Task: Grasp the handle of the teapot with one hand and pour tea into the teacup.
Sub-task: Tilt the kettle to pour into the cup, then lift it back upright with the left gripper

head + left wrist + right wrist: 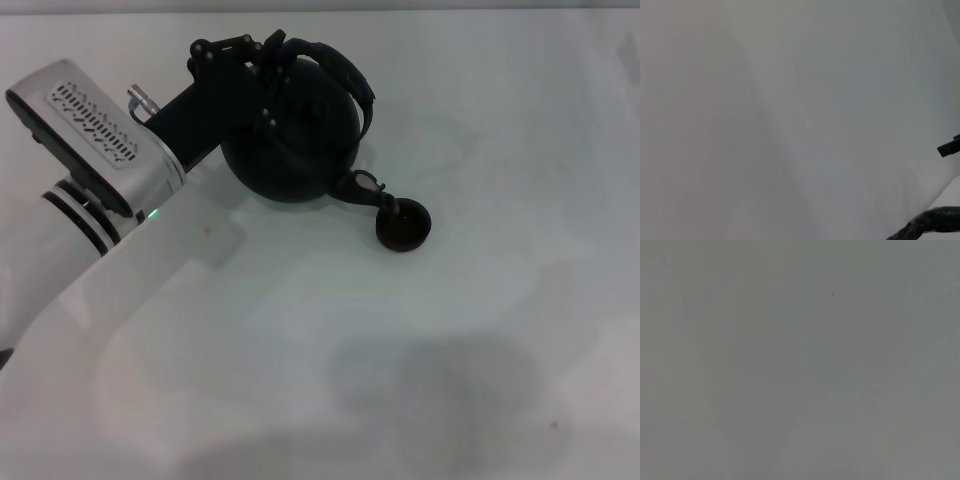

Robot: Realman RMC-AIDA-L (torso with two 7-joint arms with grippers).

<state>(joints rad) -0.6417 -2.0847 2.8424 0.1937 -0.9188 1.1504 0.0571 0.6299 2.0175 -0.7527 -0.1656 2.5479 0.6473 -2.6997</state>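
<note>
- presently, step in hand: pouring. the teapot (290,140) is tipped toward its spout (362,186), and the spout end sits just over the rim of the teacup (403,225).
- teapot: large, round, matte black; far half of the pale counter (450,330), left of centre in the head view. whether its base touches the counter cannot be told.
- handle (345,75): arched black bail, leaning over the pot's far side toward the right; a rough black piece at the edge of the left wrist view may be part of it.
- teacup: small, dark, handleless; upright on the counter just right of and nearer than the pot, right at the spout tip. its fill level is too dark to read.
- left gripper (262,75): reaches in from the left on its white arm, black linkage at the handle's left end by the pot's top. it appears pinched on the handle, since the pot hangs tilted, but the fingers merge with the black pot, so this is a judgement.
- right gripper: not in any view; the right wrist view shows only blank grey surface.
- next move, as judged: hold the tilt steady with the spout over the cup, then roll the pot back upright and set it down beside the cup without knocking it.
</note>
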